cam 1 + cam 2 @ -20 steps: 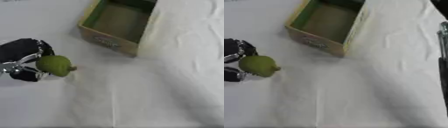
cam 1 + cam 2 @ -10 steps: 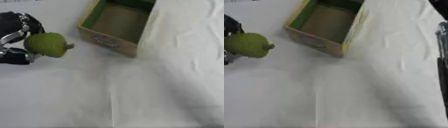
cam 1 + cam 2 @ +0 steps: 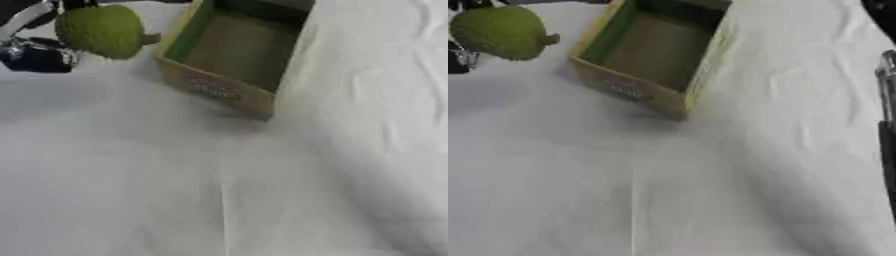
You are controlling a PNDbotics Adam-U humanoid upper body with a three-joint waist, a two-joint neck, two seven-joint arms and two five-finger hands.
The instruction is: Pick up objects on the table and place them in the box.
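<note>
A green pear-like fruit (image 3: 101, 31) with a short stem hangs in the air at the upper left, just left of the box. My left hand (image 3: 33, 47) is shut on it from behind, with black and silver fingers showing beside the fruit. The open cardboard box (image 3: 219, 90) has a yellow outside and a green inside with a bare brown floor; it stands at the top centre. Of my right side only a part of the hand shows along the right edge, with silver and black fingers.
A white cloth (image 3: 262, 190) with soft creases covers the whole table. Nothing else lies on it in these views.
My left hand has lifted the fruit off the cloth and carried it up and toward the box. The box has stayed in place.
</note>
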